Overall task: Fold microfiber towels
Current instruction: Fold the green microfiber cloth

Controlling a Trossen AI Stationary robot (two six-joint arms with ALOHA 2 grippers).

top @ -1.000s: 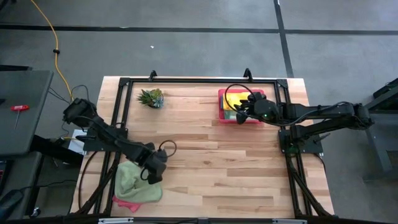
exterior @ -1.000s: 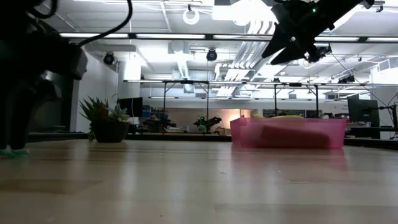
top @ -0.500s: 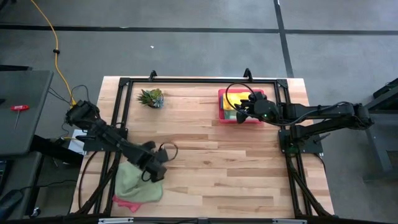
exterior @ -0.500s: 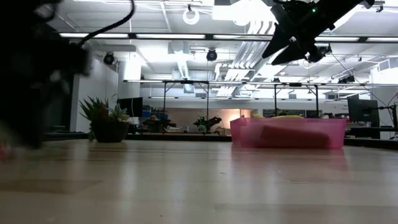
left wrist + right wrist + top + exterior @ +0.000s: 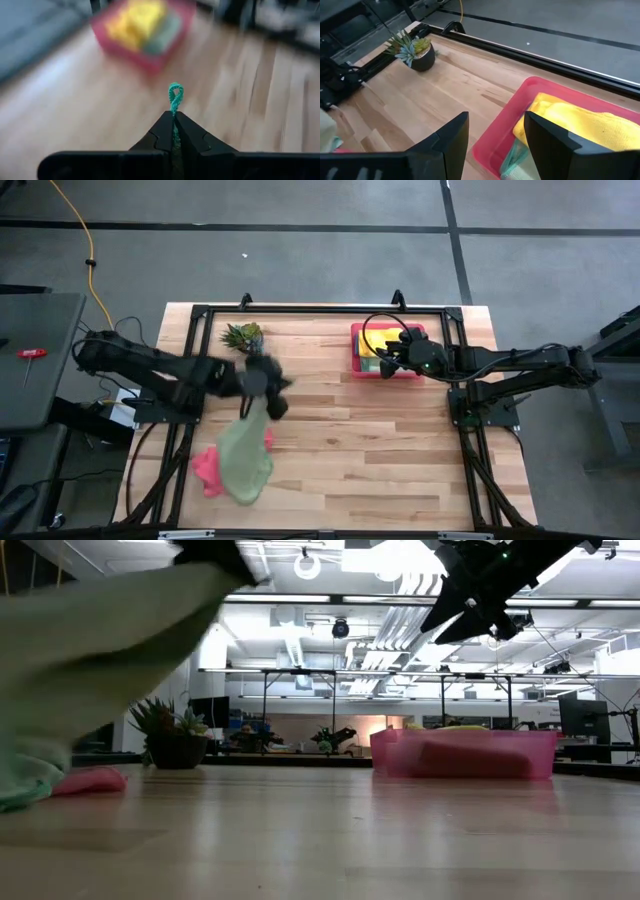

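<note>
1. While the left jaws (image 5: 272, 402) pinch a light green towel (image 5: 244, 462) hanging beneath them, carry it clear of the pink towel (image 5: 207, 466) — then spread flat.
2. Right jaws (image 5: 492, 134) — half-open, empty, above the tray (image 5: 356, 352).

The table (image 5: 340, 450) is pale wood in planks, smooth with a soft sheen, edged by a matt black metal frame (image 5: 320, 310). At 1 o'clock on it sits a tray (image 5: 465, 753) of translucent pink plastic, slightly glossy, holding a fuzzy yellow towel (image 5: 580, 127) of soft cloth. At 8 o'clock a light green towel (image 5: 245, 455) and a pink towel (image 5: 207, 468) look like matt, limp cloth. The 2 arms and the right gripper (image 5: 492, 132) are matt dark plastic or metal.
</note>
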